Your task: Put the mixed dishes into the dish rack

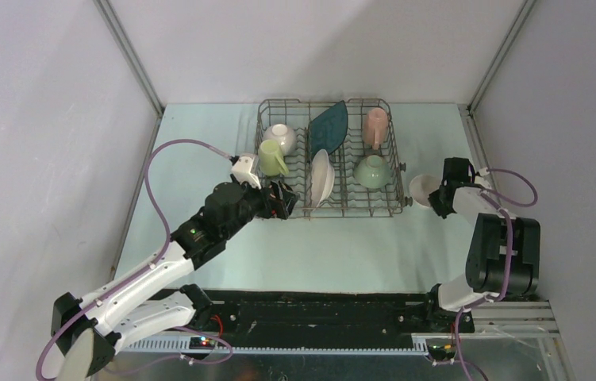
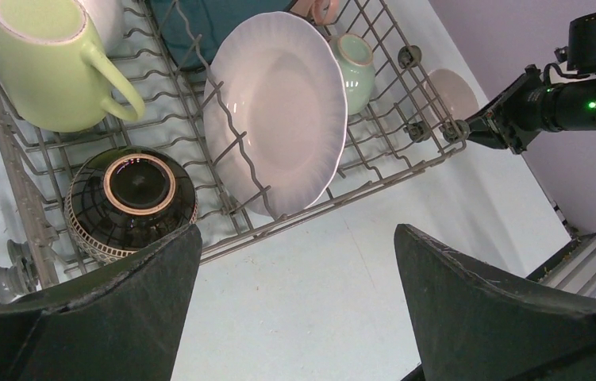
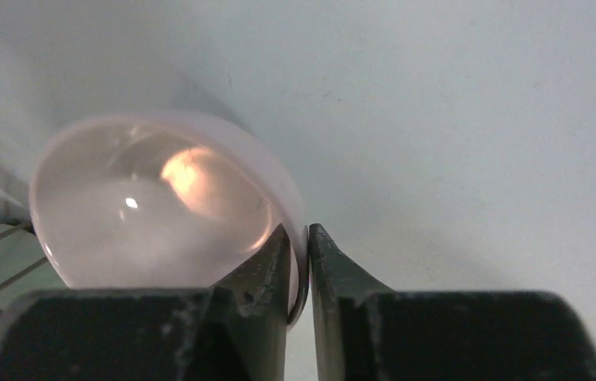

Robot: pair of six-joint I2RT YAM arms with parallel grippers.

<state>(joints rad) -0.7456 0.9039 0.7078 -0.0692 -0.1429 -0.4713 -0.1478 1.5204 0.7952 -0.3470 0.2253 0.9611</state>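
Note:
The grey wire dish rack (image 1: 350, 213) holds a white bowl (image 1: 278, 133), a yellow-green mug (image 1: 272, 156), a dark teal square plate (image 1: 328, 123), a pink mug (image 1: 374, 127), a pale green bowl (image 1: 372, 171) and a white round plate (image 1: 322, 176) on edge. A brown bowl (image 2: 130, 202) lies upside down in the rack's near left corner. My left gripper (image 2: 296, 238) is open and empty just in front of that corner (image 1: 282, 200). My right gripper (image 3: 300, 234) is shut on the rim of another white bowl (image 3: 151, 214), held just right of the rack (image 1: 421, 190).
The rack stands at the back middle of the pale table (image 1: 318, 254), with grey walls behind and at both sides. In the left wrist view the right gripper (image 2: 477, 127) and its bowl (image 2: 449, 91) show past the rack's right end (image 2: 374, 171).

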